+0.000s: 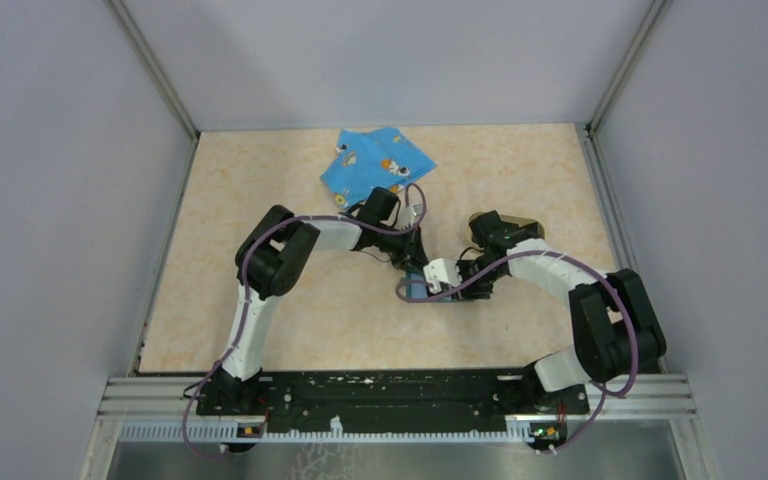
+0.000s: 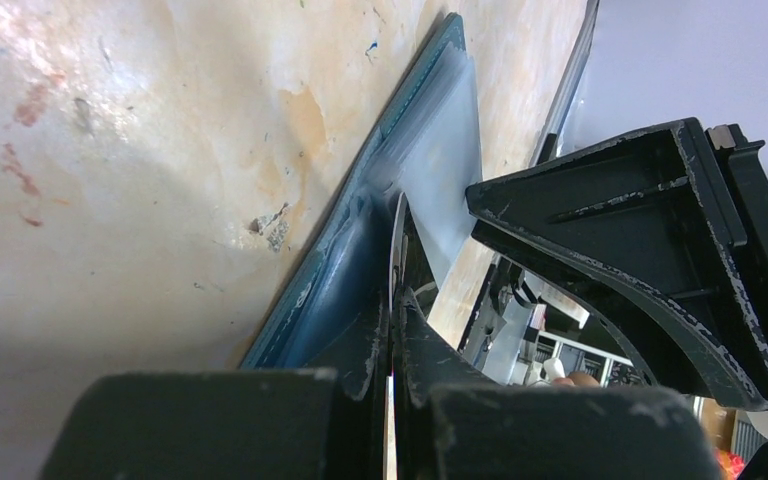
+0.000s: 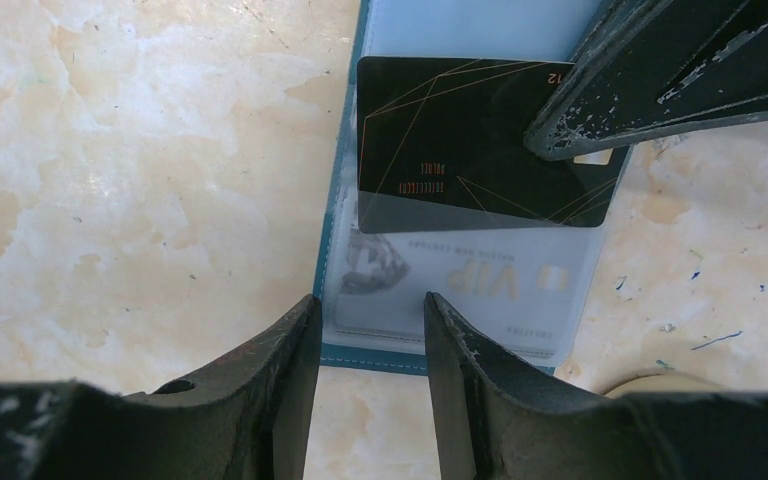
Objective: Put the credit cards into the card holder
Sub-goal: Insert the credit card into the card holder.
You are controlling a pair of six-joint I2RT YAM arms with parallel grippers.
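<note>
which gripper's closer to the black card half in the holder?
Left. The left gripper pinches one corner of the black card; the right gripper sits open at the card holder edge opposite, clear of that card.

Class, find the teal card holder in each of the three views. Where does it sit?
Top external: card holder is a blue sliver near the centre.
Left wrist: card holder is edge-on, a diagonal through the centre.
Right wrist: card holder lies open at centre, with a black card partly in its sleeve.
Shared landmark: the cream marbled tabletop.
</note>
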